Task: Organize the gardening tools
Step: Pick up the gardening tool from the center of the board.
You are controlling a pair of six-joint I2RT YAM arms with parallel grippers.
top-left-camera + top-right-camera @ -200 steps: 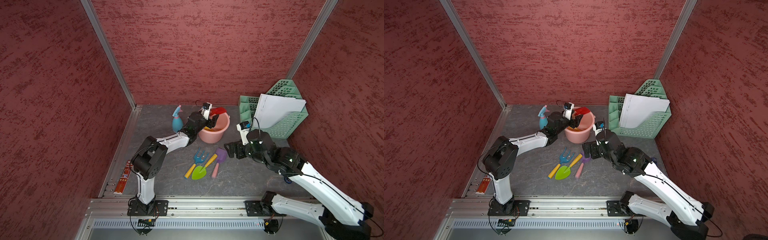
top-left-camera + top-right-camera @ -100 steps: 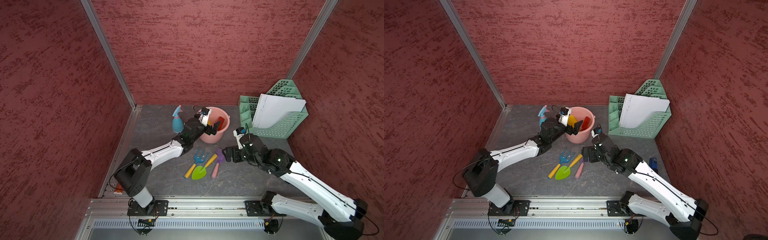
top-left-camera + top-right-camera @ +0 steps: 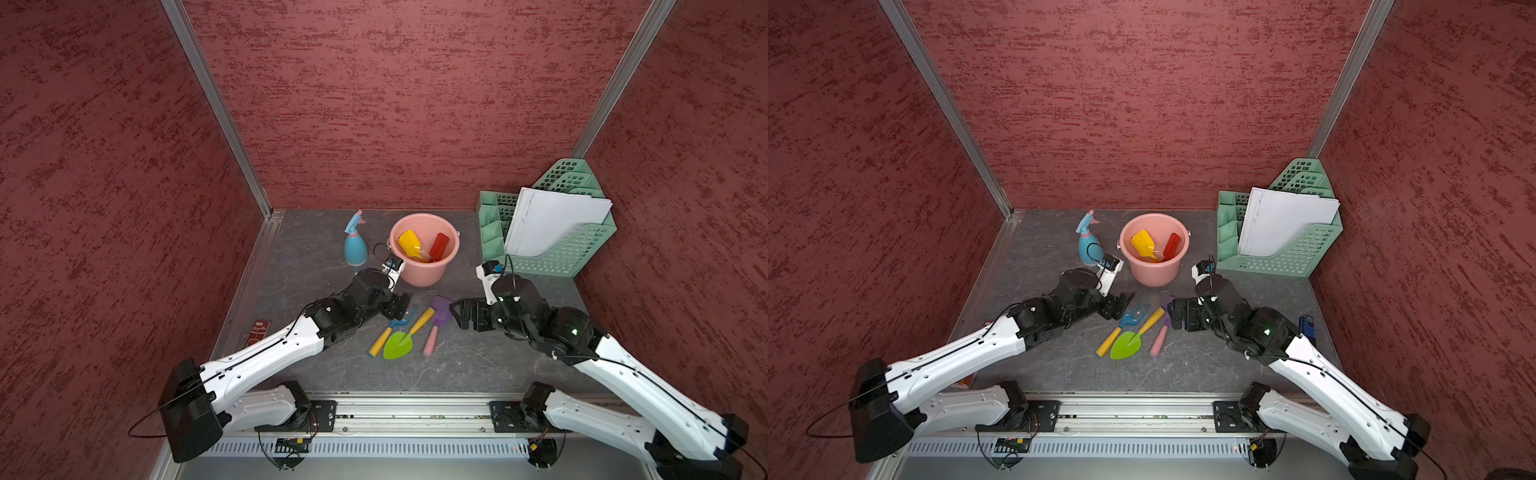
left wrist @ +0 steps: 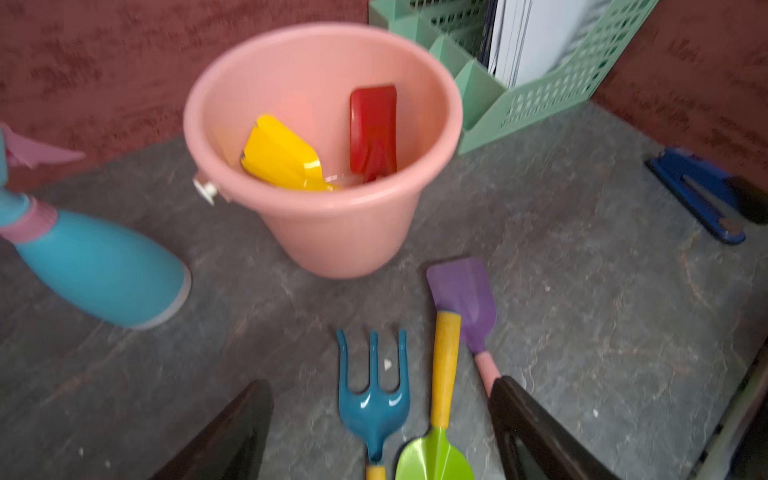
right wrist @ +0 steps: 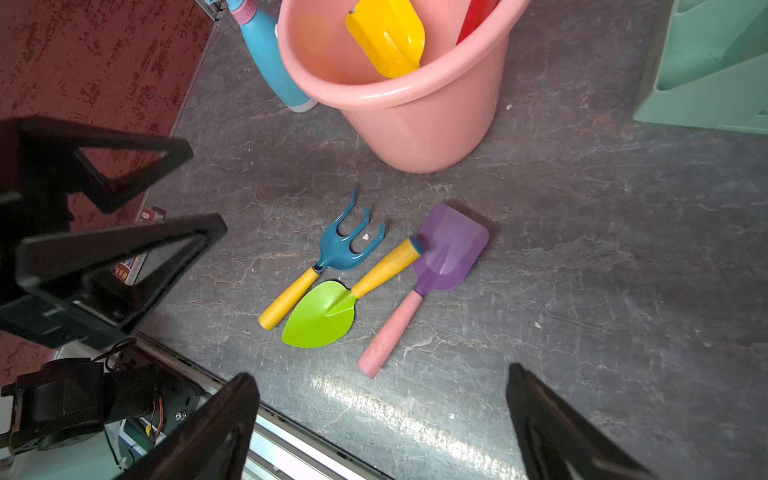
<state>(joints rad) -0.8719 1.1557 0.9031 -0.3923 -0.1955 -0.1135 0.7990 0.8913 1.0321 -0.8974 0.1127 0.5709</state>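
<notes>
A pink bucket (image 3: 422, 274) holds the yellow scoop (image 3: 409, 243) and the red trowel (image 3: 439, 246). The blue spray bottle (image 3: 355, 249) stands upright left of it. In front lie the blue fork (image 4: 374, 399), the green trowel (image 5: 320, 318) and the purple spade (image 5: 451, 249) with its pink handle. My left gripper (image 4: 380, 382) is open well above the table, its fingers pointing toward the fork head and the green trowel's yellow handle. My right gripper (image 5: 380, 372) is open just right of the spade, high above the table.
A green mesh file rack (image 3: 573, 249) with white papers fills the back right corner. A blue stapler (image 3: 1306, 326) lies by the right wall, a red packet (image 3: 258, 332) by the left wall. My two grippers are close together over the tools.
My left gripper let the red trowel go into the bucket, then drew back and moved toward the blue fork. My right gripper moved a little toward the purple spade.
</notes>
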